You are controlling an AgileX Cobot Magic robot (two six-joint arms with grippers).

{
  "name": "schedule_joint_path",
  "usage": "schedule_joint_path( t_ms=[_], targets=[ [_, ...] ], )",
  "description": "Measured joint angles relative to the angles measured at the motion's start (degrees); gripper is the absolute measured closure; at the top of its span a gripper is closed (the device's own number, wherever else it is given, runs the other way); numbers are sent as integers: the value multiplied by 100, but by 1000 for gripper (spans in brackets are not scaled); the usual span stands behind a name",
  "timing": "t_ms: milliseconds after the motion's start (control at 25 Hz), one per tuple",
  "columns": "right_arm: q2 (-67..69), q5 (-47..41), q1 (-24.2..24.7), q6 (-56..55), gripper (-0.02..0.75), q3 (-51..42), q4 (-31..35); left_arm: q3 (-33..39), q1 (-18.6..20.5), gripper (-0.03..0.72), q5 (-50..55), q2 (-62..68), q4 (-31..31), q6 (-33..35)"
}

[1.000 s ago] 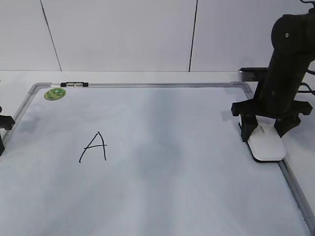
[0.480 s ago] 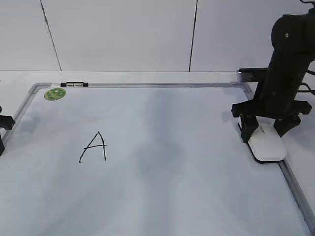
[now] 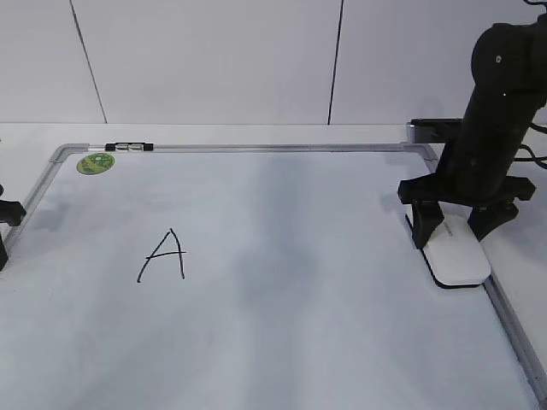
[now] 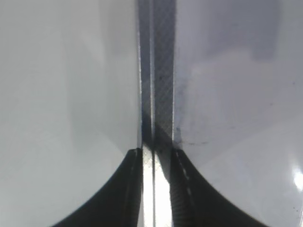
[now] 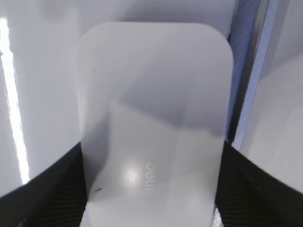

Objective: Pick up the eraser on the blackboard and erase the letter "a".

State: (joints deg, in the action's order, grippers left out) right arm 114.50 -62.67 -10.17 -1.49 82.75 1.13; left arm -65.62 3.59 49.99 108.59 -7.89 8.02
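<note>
The white eraser (image 3: pixel 459 259) is at the right edge of the blackboard (image 3: pixel 299 282), between the fingers of my right gripper (image 3: pixel 453 224), which is shut on it. In the right wrist view the eraser (image 5: pixel 156 90) fills the middle, and both fingers of the gripper (image 5: pixel 151 151) press its long sides. An angular capital "A" (image 3: pixel 164 255) is drawn in black at the board's left. No lowercase cursive "a" shows in any view. My left gripper (image 4: pixel 156 153) is shut on the board's left frame rail (image 4: pixel 156 71).
A round green sticker (image 3: pixel 96 162) and a small black-and-silver piece (image 3: pixel 128 147) sit at the board's far left corner. The silver frame (image 3: pixel 513 329) runs along the right edge beside the eraser. A white wall stands behind.
My right gripper has shifted a little left and away from the frame, and the eraser has moved with it. The left arm has not moved.
</note>
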Motion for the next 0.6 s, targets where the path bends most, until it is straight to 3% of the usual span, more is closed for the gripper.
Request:
schedule_joint_path(
  t_ms=[600],
  targets=[
    [0, -94, 0, -551, 168, 0, -224, 0, 0, 558, 0, 0, 0, 0]
  ],
)
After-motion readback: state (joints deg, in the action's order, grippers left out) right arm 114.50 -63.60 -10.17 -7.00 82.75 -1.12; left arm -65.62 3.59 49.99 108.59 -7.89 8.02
